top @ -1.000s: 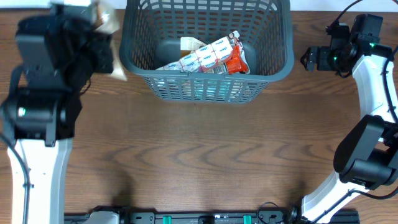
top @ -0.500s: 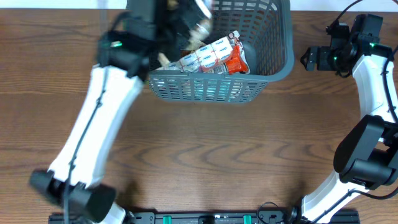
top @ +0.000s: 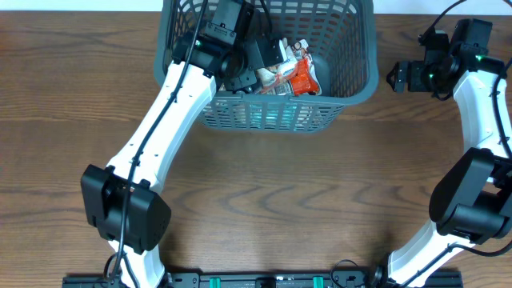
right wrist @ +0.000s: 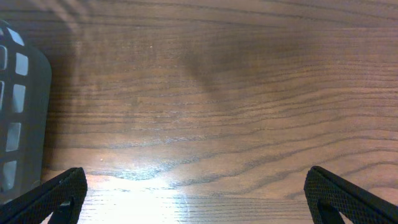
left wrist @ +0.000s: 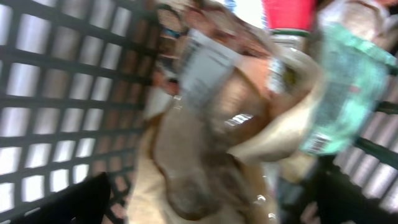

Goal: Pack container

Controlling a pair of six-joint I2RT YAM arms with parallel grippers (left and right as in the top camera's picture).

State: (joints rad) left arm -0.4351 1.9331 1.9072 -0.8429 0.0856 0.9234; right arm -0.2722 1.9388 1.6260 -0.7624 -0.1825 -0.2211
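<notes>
Left gripper (top: 258, 68) is down in the container (top: 264, 114) with a tan snack packet (left wrist: 205, 137), can't tell if it's clamped; next up, release and lift clear; right gripper (right wrist: 196, 186) sits wide open beside the container.

Mostly just brown wood-grain surface (right wrist: 217, 93) here, with a bright glare patch low down. The grey slotted corner of the container (right wrist: 28, 112) pokes in at the left edge. The right gripper's (right wrist: 199, 208) black fingers (right wrist: 348, 199) sit spread wide, nothing between them.
</notes>
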